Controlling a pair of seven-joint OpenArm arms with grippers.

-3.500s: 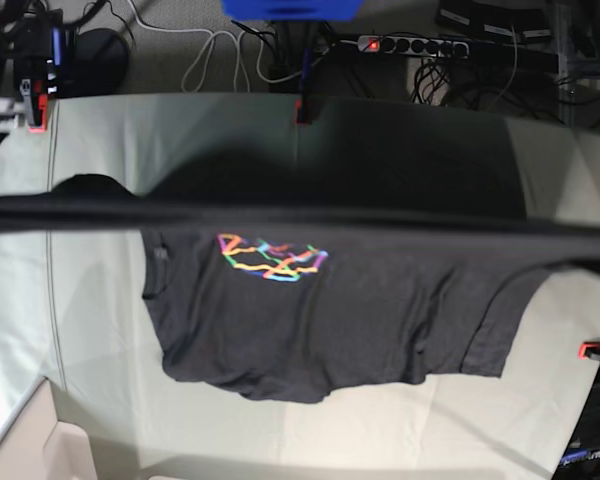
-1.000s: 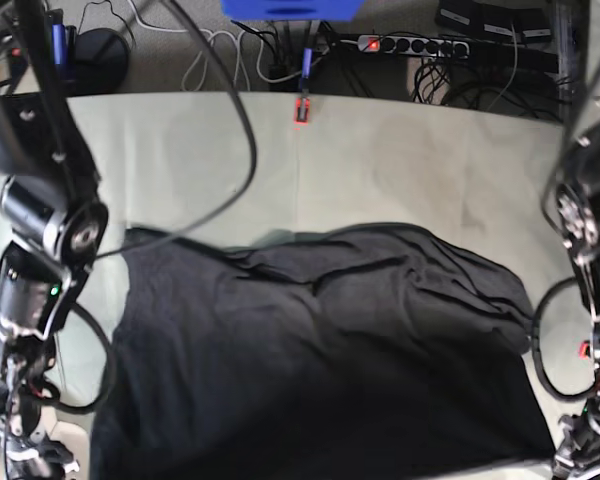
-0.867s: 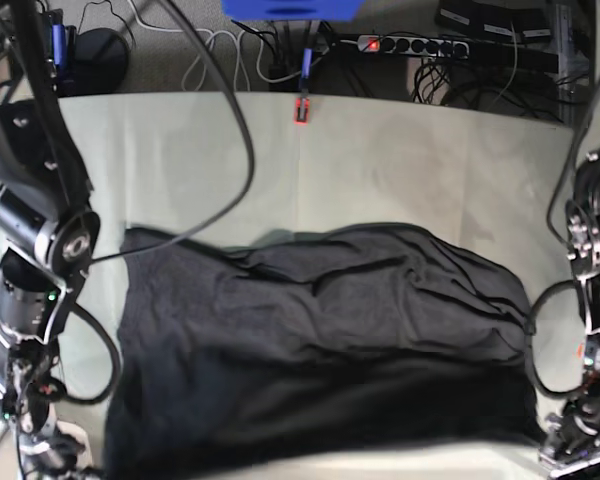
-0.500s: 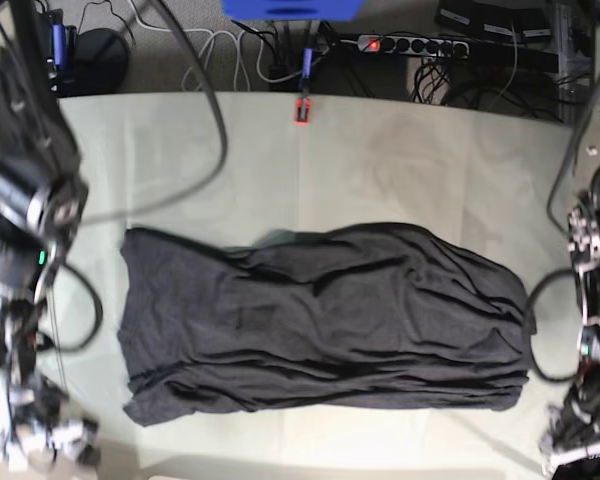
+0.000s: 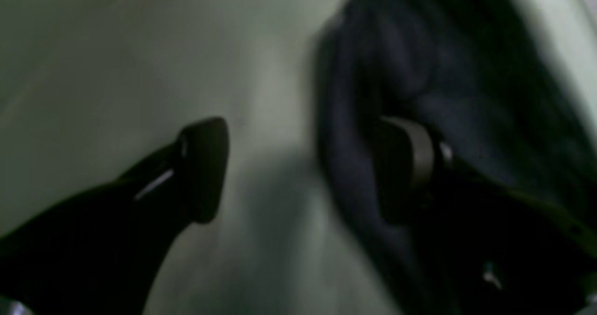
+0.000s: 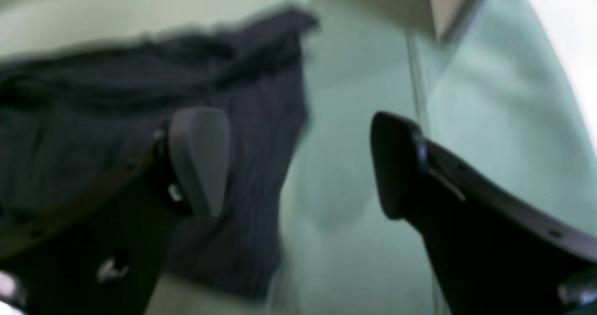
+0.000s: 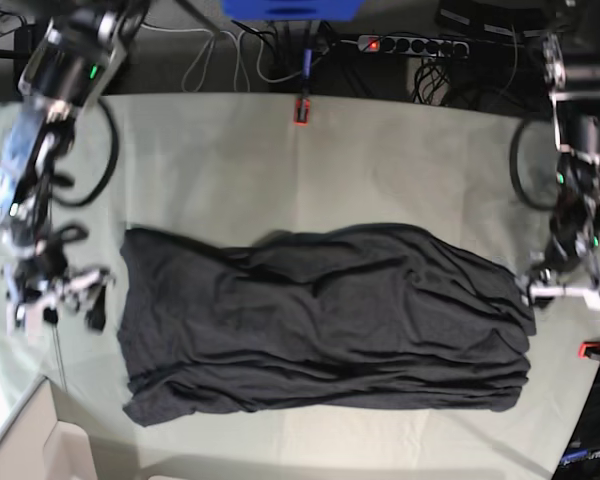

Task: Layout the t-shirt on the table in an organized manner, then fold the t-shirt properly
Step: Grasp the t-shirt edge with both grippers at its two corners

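The table [image 7: 380,150], pale grey-green, has the black t-shirt [image 7: 320,320] lying rumpled across its middle

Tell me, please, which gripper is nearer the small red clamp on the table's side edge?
Left. The left gripper sits close by the small red clamp; the right gripper is at the opposite end of the black cotton t-shirt.

Far worktop [image 7: 400,150]: bare cloth, wide passage.
Middle: rumpled t-shirt [image 7: 320,320] spans nearly edge to edge.
Near strip: narrow bare band.
Sides: red clamp [image 7: 301,110] at far edge, another [image 7: 592,350] beside the shirt.
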